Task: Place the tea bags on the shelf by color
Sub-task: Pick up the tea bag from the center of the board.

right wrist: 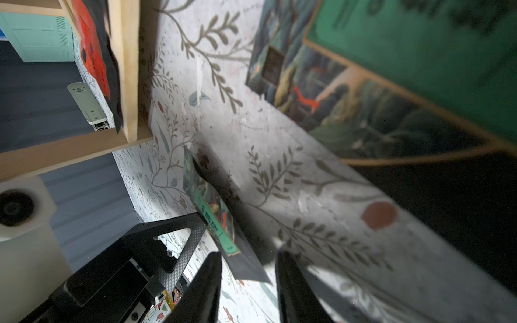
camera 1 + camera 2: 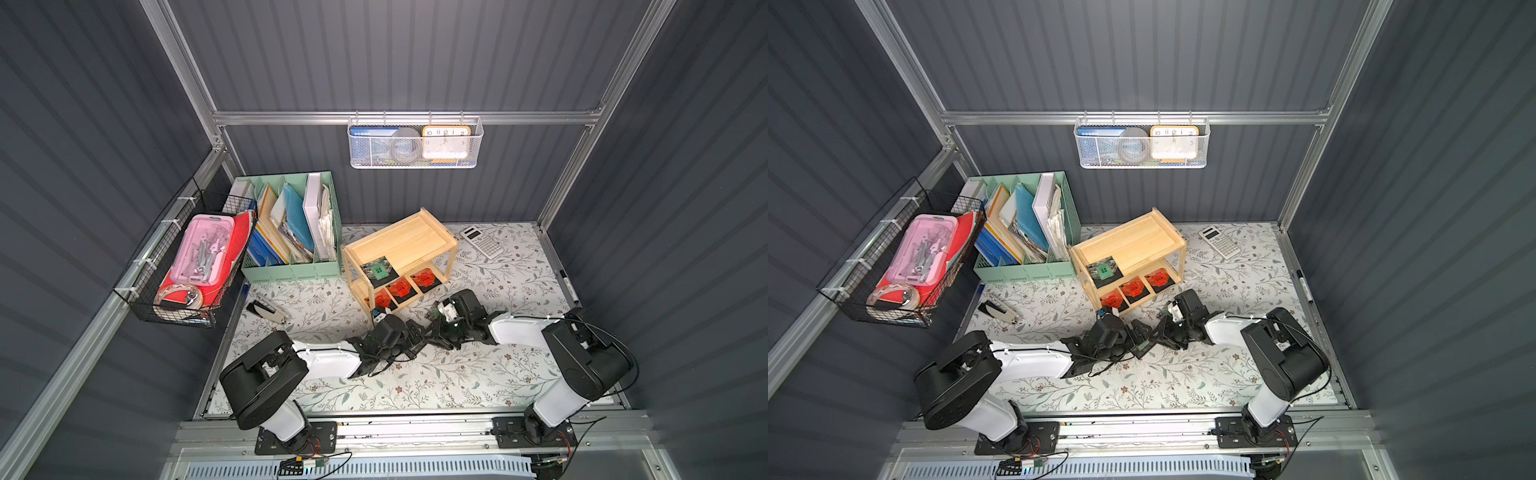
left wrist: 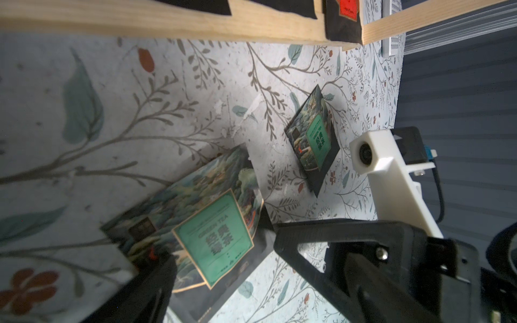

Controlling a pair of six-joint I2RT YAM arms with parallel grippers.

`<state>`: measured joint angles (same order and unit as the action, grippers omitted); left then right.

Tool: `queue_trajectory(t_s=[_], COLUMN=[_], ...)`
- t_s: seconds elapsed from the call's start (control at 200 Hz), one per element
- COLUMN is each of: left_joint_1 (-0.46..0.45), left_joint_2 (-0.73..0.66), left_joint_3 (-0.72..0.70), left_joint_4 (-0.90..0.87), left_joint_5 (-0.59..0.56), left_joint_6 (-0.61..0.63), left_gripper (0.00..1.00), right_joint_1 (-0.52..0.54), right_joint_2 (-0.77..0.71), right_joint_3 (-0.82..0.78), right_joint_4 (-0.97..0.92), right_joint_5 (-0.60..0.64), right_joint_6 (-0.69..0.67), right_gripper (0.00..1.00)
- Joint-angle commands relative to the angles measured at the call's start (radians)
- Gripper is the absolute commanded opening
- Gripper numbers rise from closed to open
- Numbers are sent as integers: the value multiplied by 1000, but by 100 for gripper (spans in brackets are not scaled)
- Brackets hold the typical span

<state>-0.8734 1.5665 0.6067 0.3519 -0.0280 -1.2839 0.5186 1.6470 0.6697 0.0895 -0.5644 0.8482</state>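
The wooden shelf (image 2: 399, 241) (image 2: 1133, 245) carries one green tea bag (image 2: 378, 270) on its top tier and three orange-red tea bags (image 2: 400, 287) on the lower tier. In front of it both grippers meet low over the table. My left gripper (image 3: 257, 296) is open, and a green tea bag (image 3: 209, 237) lies tilted between its fingers. My right gripper (image 1: 249, 279) is open too. Its fingers straddle that same bag's (image 1: 215, 221) black corner, with a gap on both sides. Another green tea bag (image 3: 316, 139) (image 1: 419, 56) lies flat beside the right wrist.
A mint-green file organizer (image 2: 291, 266) stands left of the shelf, and a calculator (image 2: 482, 243) lies behind it to the right. A stapler (image 2: 268, 309) rests near the left table edge and a marker (image 2: 567, 286) on the right rail. A black wire basket (image 2: 187, 270) hangs on the left.
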Motion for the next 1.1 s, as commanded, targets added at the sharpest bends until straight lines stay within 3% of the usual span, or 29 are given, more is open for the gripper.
queue_trajectory(t_s=[0.0, 0.455, 0.86, 1.095], left_joint_1=[-2, -3, -3, -3], left_joint_2=[17, 9, 2, -59], left_joint_3=[9, 6, 9, 20], left_joint_4=[-38, -49, -57, -100], left_joint_5=[8, 9, 9, -13], left_joint_6=[-17, -16, -15, -14], left_gripper=[100, 100, 100, 100], right_joint_1=[-5, -4, -3, -3], right_joint_2=[28, 70, 58, -5], right_joint_3=[4, 1, -22, -46], right_joint_4=[10, 93, 161, 159], right_joint_5=[-10, -48, -74, -66], right_joint_6=[0, 24, 33, 9], right_gripper=[38, 25, 0, 0])
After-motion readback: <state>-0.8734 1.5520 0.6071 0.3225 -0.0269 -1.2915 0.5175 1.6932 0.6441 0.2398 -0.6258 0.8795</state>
